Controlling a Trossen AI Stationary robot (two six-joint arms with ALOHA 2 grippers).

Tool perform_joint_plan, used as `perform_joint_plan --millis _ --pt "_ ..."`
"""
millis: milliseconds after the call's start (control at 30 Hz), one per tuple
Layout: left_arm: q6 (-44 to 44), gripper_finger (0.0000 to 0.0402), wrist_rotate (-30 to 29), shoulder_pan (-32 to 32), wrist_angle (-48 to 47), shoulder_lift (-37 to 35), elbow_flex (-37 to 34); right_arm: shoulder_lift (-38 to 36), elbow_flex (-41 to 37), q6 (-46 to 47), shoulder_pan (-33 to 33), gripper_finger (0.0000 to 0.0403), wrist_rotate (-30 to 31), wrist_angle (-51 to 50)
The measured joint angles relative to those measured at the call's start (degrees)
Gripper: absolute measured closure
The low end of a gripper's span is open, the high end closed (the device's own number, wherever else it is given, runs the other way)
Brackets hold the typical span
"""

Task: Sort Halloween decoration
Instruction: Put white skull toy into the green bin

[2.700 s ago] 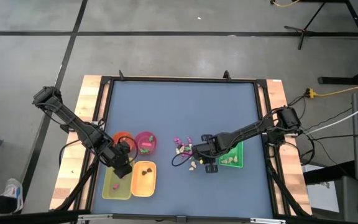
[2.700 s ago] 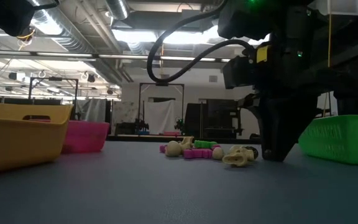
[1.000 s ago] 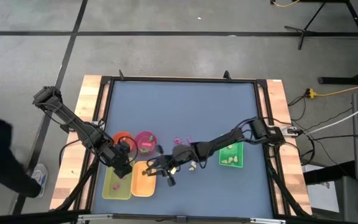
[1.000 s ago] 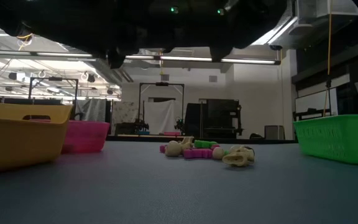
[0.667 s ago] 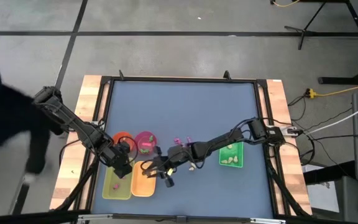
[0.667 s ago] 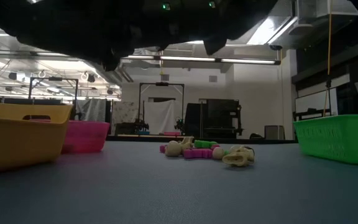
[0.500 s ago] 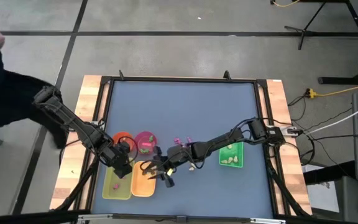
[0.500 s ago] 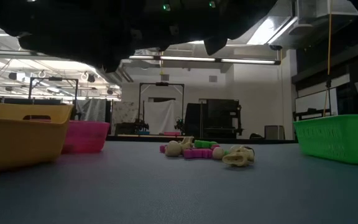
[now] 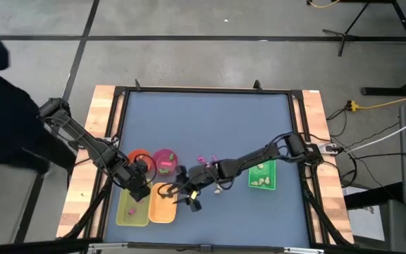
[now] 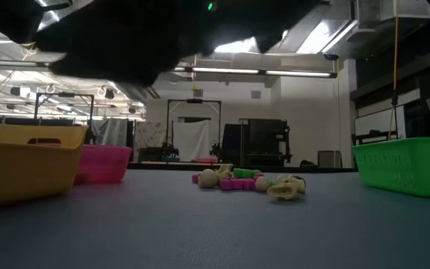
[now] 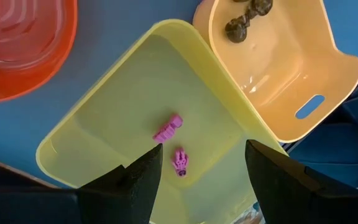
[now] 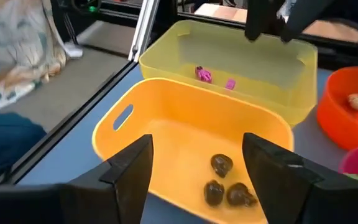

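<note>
My right gripper [image 12: 194, 168] hangs above the orange tray [image 12: 166, 134], fingers [image 12: 126, 171] spread wide and holding nothing; in the high view it [image 9: 187, 198] sits at the tray's 3 o'clock edge. Three dark brown trinkets [image 12: 225, 183] lie together on the tray floor beneath it. Beyond the orange tray, touching it, stands the yellow tray [image 12: 241, 68], with two magenta trinkets [image 12: 213, 78] on its floor.

My left gripper [image 11: 197, 171] hovers over the yellow tray [image 11: 104, 137], fingers [image 11: 138, 180] likewise wide apart and empty, with the two magenta trinkets [image 11: 173, 143] just ahead of them. In the high view it [image 9: 138, 192] lies at 9 o'clock of the right gripper.

An orange bowl [image 9: 137, 156] and a pink bowl [image 9: 164, 161] stand at 12 o'clock of the trays; the orange bowl holds a cream-white piece [image 12: 355, 99].

The unsorted pile [image 10: 248, 181] of cream, magenta and green trinkets rests on the blue table [image 9: 210, 127] at 3 o'clock of the pink bowl. At 3 o'clock of the pile stands the green tray [image 9: 262, 176], holding some pale pieces.

A person in dark clothing [image 9: 2, 113] stands at 9 o'clock of the table.
</note>
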Motion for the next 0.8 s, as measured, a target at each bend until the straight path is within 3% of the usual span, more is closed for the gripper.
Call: perform_joint_plan --millis 333,633,800 --pt "0.0 0.0189 -0.04 -0.01 -0.01 0.0 -0.01 -8.92 0.0 -6.57 0.02 0.0159 5.48 -25.5" --pt "0.02 0.0189 -1.1 -0.02 0.0 0.0 -0.02 -10.1 0.0 -14.89 -2.1 0.0159 16.57 -48.26" --pt "0.0 0.0189 -1.22 -0.01 0.0 0.0 -0.01 -9.64 -0.04 -14.34 -6.09 0.0159 15.47 -53.19"
